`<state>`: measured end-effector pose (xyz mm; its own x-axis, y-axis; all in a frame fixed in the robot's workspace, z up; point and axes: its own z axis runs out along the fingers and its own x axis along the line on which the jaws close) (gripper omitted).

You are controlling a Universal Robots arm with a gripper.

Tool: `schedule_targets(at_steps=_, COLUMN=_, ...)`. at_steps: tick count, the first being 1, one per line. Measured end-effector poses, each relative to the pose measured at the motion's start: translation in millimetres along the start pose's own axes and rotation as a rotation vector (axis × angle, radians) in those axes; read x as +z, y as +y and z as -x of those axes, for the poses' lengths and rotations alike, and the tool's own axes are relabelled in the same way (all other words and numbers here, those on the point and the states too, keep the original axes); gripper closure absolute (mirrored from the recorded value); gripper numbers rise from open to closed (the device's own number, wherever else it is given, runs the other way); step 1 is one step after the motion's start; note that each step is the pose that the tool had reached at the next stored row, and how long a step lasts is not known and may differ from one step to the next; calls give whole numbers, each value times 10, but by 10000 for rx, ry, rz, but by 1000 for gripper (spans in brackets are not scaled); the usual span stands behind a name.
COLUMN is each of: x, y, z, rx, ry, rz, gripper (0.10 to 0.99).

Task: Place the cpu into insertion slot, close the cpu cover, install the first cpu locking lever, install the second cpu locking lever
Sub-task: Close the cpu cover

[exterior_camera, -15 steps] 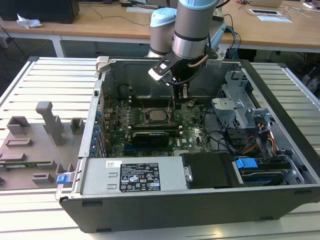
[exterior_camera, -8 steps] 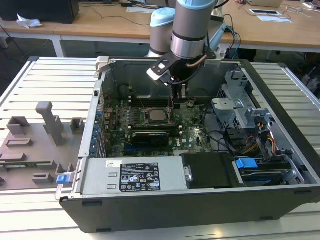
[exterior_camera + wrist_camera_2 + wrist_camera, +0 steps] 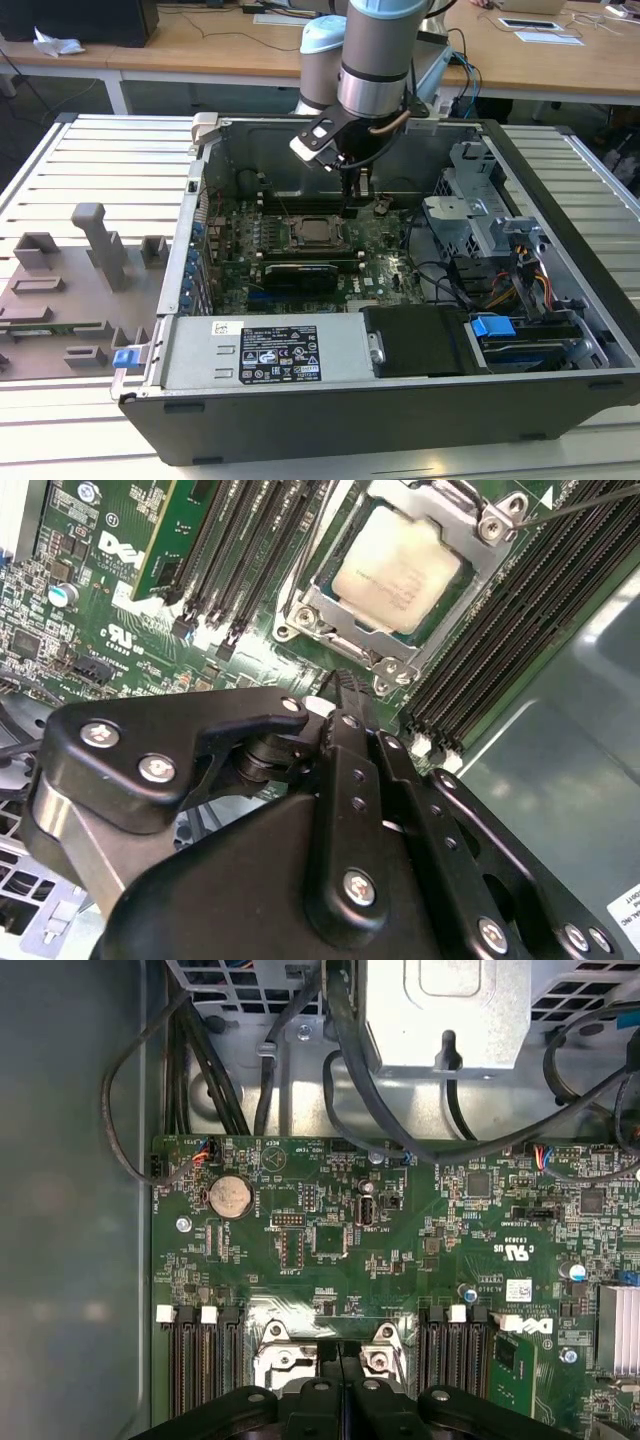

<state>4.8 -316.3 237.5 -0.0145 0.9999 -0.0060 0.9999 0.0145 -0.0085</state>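
Gripper (image 3: 345, 685) fingers pressed together, holding nothing, tip hovering just beside the cpu cover (image 3: 340, 630). Cpu (image 3: 395, 570) lies flat on the green motherboard (image 3: 100, 600), framed by the lowered cover.

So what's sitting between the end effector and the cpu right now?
In the second wrist view, the silver rim of the cpu cover lies between the end effector and the cpu.

An open computer case (image 3: 380, 425) lay on a slatted white table (image 3: 90, 150), its green motherboard (image 3: 400, 1250) carrying a round coin battery (image 3: 228, 1197). Grey plastic fixtures (image 3: 100, 245) stood at the exterior view's left, just beside the case.
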Motion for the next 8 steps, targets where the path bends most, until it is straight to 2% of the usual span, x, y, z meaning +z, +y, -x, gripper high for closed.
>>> schedule_targets(at_steps=8, x=0, y=-31, z=0, rx=-1, ry=-1, rz=-1, gripper=980)
